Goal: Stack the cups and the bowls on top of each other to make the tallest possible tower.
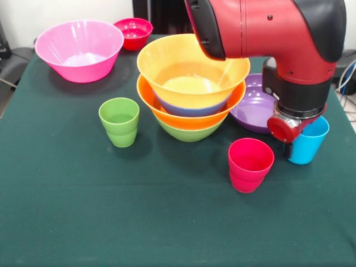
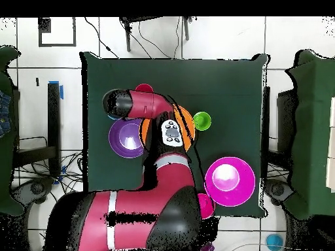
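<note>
The hand [image 1: 291,146] hung low over the dark green worktop [image 1: 111,211], right at the light blue tapered plastic cup [image 1: 307,140], and the arm's wrist hid most of its fingers, so I cannot tell how far it was open or whether it held the cup. Just behind the hand lay the wide shallow purple plastic bowl [image 1: 253,108]. Beside that bowl stood the tower [image 1: 192,89]: four nested bowls, green at the bottom, then orange, blue and yellow. In front of the hand stood the red plastic cup [image 1: 250,164]. Beyond the tower from the hand was the green plastic cup [image 1: 119,121]. Far from the hand sat the large pink plastic bowl [image 1: 79,50] and the small red plastic bowl [image 1: 133,32]. Three cups and seven bowls in total.
</note>
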